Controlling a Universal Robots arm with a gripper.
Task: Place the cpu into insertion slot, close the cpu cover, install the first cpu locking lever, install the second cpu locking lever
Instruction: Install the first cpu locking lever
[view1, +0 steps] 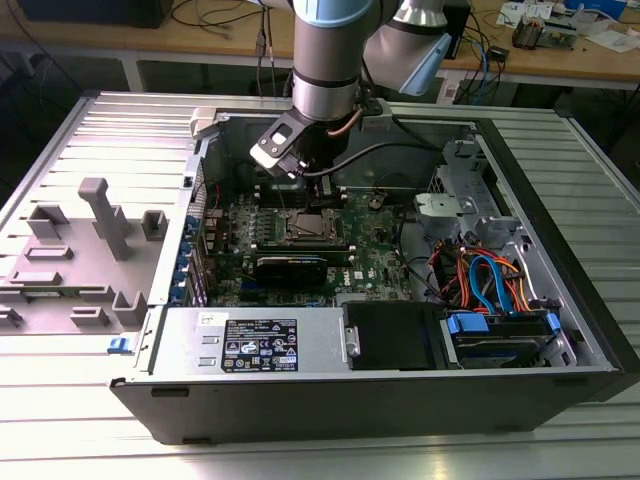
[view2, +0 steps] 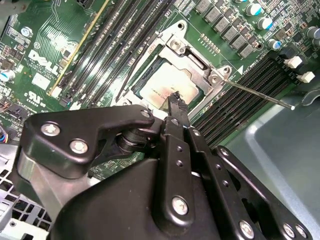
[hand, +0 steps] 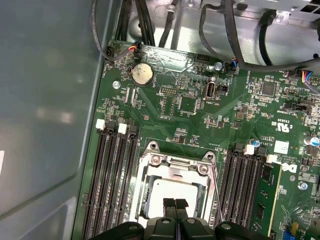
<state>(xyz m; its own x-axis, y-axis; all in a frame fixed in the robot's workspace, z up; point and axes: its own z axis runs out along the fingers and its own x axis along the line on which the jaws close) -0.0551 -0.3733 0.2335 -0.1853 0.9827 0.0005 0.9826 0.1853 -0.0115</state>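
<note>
Exterior view put the gripper (view1: 318, 193) at twelve o'clock of the socket (view1: 303, 226). Its closed, empty fingers (hand: 169, 208) hung at the chip (hand: 171, 187); a slip could scratch it.

The open black metal computer case (view1: 330, 410) is taken in whole from a distance, obliquely from above, in the exterior view. The square, silver-rimmed insertion slot (hand: 175, 165) at its middle is looked down upon closely in both wrist views, the second wrist view being tilted.

Part of cpu (view2: 165, 86) hidden under pincer (view2: 176, 100), one side of cpu cover (hand: 175, 167) covered by pincer
</note>
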